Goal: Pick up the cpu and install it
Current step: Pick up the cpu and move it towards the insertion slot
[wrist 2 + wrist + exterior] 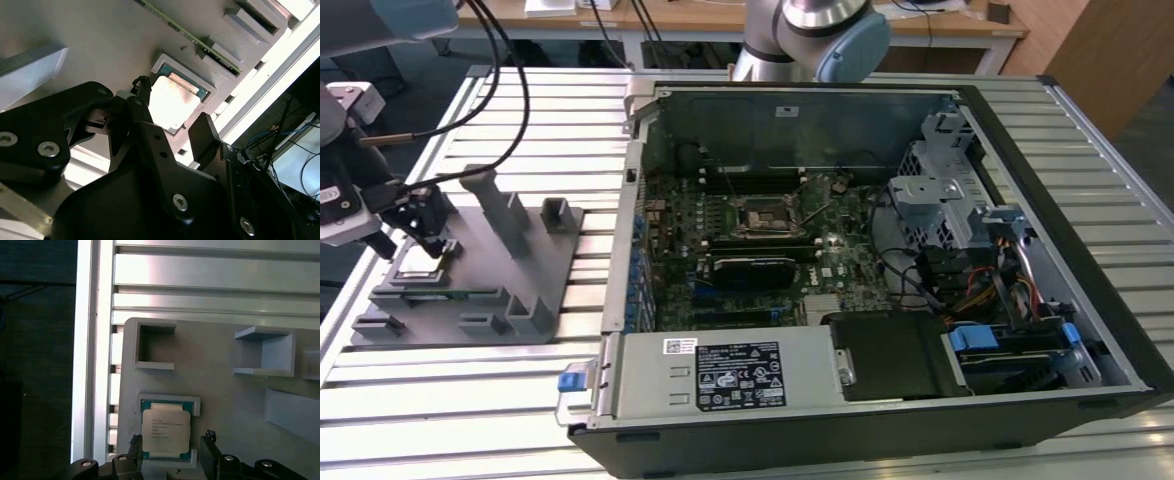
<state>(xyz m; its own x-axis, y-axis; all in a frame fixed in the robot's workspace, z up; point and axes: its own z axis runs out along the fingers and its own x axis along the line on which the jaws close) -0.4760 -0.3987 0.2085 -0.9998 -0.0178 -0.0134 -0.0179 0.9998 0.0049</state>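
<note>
While the gripper (171,441) hung released astride the cpu (166,432), it lay in a fixture tray (225,390) pocket; small print, perhaps four lines, marked its lid.

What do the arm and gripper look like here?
The arm has silver-grey tube sections and a joint with a round pale-blue cap. Black cables loop toward its wrist end. The gripper is matte black, built of flat plate links with silver screw heads and two narrow fingers.
</note>
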